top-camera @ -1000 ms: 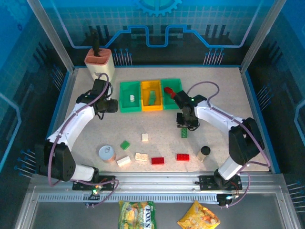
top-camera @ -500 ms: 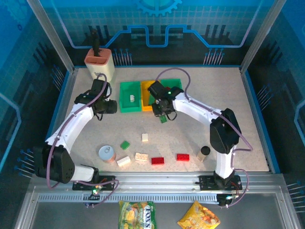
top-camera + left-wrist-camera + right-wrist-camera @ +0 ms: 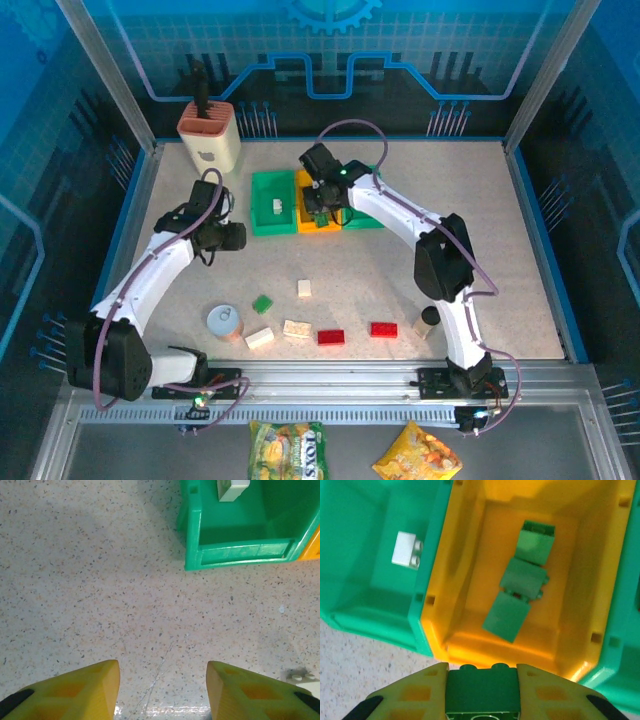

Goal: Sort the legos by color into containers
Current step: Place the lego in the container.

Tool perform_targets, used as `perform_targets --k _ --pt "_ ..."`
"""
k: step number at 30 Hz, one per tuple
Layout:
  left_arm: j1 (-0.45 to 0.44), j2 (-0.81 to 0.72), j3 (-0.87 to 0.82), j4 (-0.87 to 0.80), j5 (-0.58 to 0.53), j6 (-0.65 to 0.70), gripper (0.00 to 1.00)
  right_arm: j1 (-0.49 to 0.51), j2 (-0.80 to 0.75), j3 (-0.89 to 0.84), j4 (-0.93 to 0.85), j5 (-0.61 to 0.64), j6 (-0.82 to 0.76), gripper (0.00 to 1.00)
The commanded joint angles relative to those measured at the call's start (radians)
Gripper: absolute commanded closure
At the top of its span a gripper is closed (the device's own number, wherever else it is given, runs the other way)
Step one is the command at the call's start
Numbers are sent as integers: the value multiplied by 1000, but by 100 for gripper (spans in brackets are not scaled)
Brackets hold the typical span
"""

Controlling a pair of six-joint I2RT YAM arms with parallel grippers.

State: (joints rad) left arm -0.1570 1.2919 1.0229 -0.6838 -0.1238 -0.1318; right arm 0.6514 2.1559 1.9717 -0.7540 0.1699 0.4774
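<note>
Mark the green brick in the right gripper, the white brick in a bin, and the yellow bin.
green brick (image 3: 481,692), right wrist view, its near side face.
white brick (image 3: 406,550), right wrist view, its top face.
yellow bin (image 3: 442,580), right wrist view, left inner wall.

Speckled table is carrying a row of three joined bins at its far middle, and a knife block is standing at the far left corner. Toward the near edge, a can, a green lego, three cream legos and two red legos are lying scattered, well apart from the bins. A black-capped cylinder is standing just right of the red legos.
</note>
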Motion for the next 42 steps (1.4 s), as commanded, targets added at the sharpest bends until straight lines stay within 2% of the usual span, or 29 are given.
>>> perform_targets --k 1,8,18,22,27,34,42 --pt "10 -17 -10 53 26 -3 50 -44 50 51 82 -74 1 83" --pt "10 -14 -9 75 30 7 50 -99 120 75 230 -223 35 83" --pt "11 -9 -11 81 35 9 50 -126 272 229 203 -285 57 80" --pt "11 -8 -11 82 39 9 50 -133 291 236 199 -300 69 74" --pt "11 -6 -14 84 66 3 50 -134 272 233 187 -299 71 60" --pt "11 -6 -11 68 118 -3 50 -134 179 166 196 -285 52 53" --pt "4 -2 47 -49 167 -54 50 -134 35 25 242 -290 49 52"
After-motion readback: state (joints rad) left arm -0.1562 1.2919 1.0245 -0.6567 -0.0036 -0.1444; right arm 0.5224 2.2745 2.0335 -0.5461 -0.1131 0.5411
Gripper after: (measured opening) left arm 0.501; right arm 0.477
